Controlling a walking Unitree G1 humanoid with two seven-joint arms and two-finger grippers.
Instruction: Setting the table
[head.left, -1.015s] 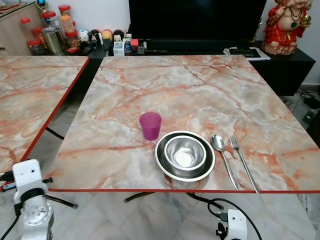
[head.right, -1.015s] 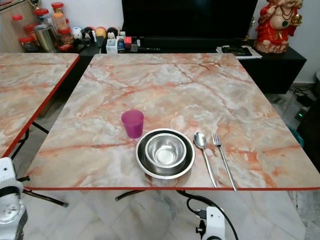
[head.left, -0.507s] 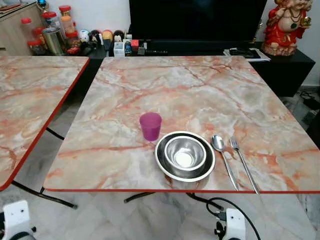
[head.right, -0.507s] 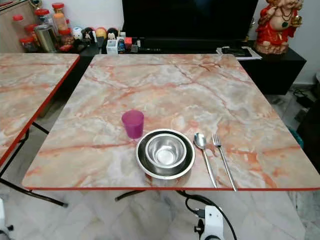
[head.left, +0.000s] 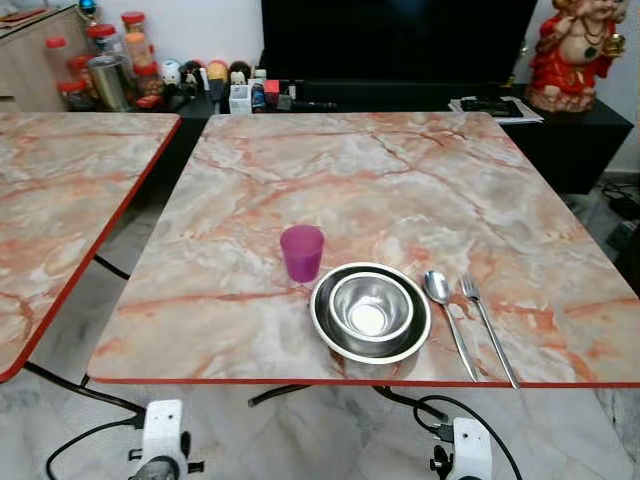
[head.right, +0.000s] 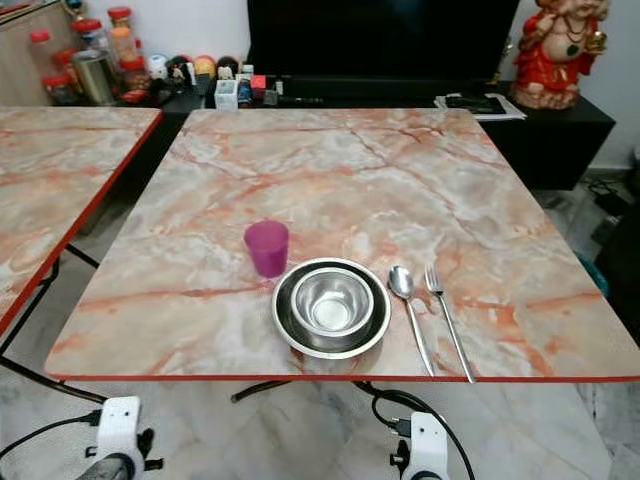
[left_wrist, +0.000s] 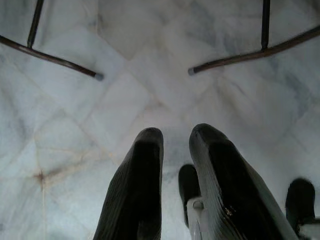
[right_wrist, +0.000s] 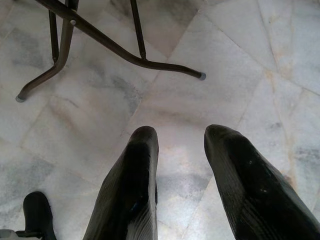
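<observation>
The left gripper (left_wrist: 172, 150) now hangs lower beneath the table (head.left: 300, 180) than before, both it and the right gripper (right_wrist: 180, 150) empty, fingers apart.

Both arms get chopped off by the bottom edge, and that clutter of jars (head.left: 110, 70) back there's too tiny to tell.

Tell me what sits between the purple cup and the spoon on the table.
The steel plate with the steel bowl in it lies between the purple cup and the spoon, seen in both eye views.
</observation>
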